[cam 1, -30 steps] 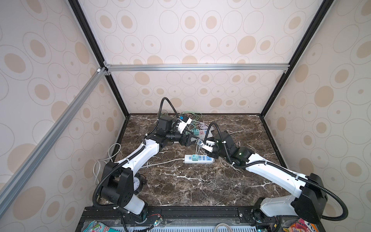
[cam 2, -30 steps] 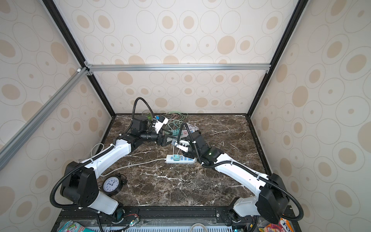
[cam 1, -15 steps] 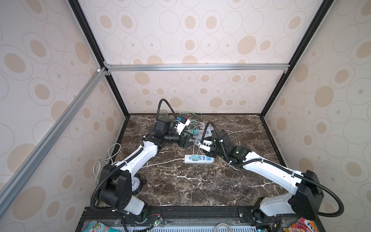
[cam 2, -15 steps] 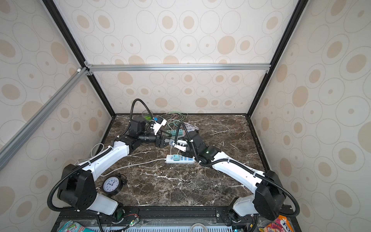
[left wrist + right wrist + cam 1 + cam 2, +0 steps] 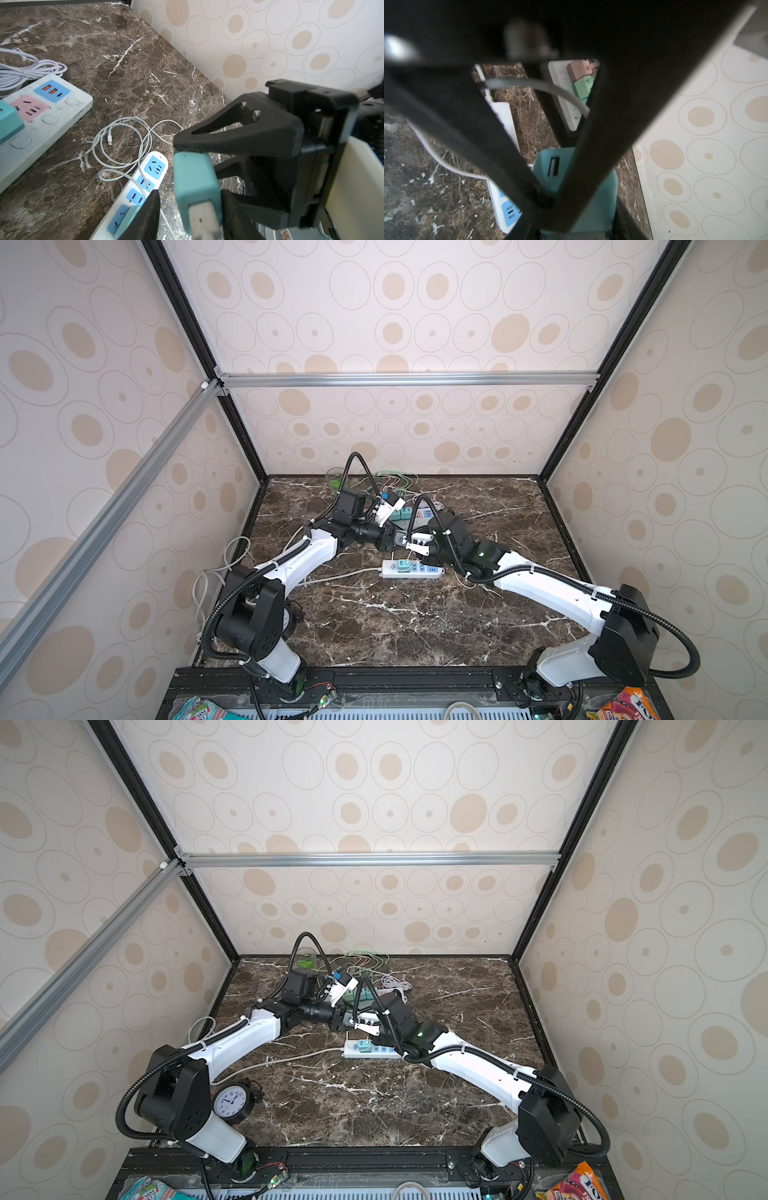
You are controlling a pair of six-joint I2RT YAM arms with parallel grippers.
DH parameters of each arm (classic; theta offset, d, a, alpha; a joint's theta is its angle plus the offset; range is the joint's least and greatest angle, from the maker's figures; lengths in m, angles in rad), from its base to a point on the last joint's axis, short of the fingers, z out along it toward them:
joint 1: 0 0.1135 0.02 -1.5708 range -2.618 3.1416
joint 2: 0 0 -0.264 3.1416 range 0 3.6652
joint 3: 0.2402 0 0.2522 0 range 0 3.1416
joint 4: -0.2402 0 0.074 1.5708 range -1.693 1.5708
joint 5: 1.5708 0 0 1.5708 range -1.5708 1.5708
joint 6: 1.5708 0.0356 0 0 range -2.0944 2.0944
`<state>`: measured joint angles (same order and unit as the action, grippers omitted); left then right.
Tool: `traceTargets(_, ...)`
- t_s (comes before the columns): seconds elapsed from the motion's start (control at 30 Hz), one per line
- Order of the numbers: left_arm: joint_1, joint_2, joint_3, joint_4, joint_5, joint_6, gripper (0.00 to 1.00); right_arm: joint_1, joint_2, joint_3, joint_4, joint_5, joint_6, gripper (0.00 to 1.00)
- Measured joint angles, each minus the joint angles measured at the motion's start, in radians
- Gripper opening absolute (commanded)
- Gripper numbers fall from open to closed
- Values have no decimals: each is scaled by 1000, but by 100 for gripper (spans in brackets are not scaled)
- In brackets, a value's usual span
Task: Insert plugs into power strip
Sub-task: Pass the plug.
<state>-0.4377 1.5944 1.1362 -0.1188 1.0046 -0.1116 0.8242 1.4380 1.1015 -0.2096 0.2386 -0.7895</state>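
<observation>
Left gripper (image 5: 190,193): black jaws partly apart, straddling the teal cube-shaped plastic plug (image 5: 195,182); one finger touches it, with a gap on the other side.
Right gripper (image 5: 410,543): clamped on the same teal plug, one finger (image 5: 228,137) pressed to its face.
Held plug: off the table between the two grippers, near the slim white plastic power strip with blue sockets (image 5: 419,570).
Slim strip: lies flat on the brown marble tabletop (image 5: 124,62); a second teal cube plug (image 5: 402,565) sits in one socket.
Wide white power strip with pink and blue sockets (image 5: 52,112): farther back, carrying a pink cube plug (image 5: 577,68) and a mint-green cube plug (image 5: 582,87).
Thin white cable (image 5: 124,145): coiled loose between the strips.
</observation>
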Motion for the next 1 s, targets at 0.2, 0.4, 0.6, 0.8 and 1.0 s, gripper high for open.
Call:
traceTargets(0.2, -2, 0, -2, 35, 11, -32, 19, 16, 0, 0, 2, 9, -13, 38)
traceTargets(0.4, 3, 0, -30, 96, 22, -128, 0, 17, 4, 0, 9, 8, 1, 50)
traceTargets(0.6, -2, -11, -34, 163, -54, -140, 0, 10, -2, -3, 37, 1, 130, 91)
traceTargets(0.8, -8, -54, -32, 209, -125, -193, 0, -74, -118, -92, 76, 57, 369, 100)
traceTargets(1.0, -40, -80, -13, 285, -156, -264, 0, -239, -255, -176, 83, 130, 779, 100)
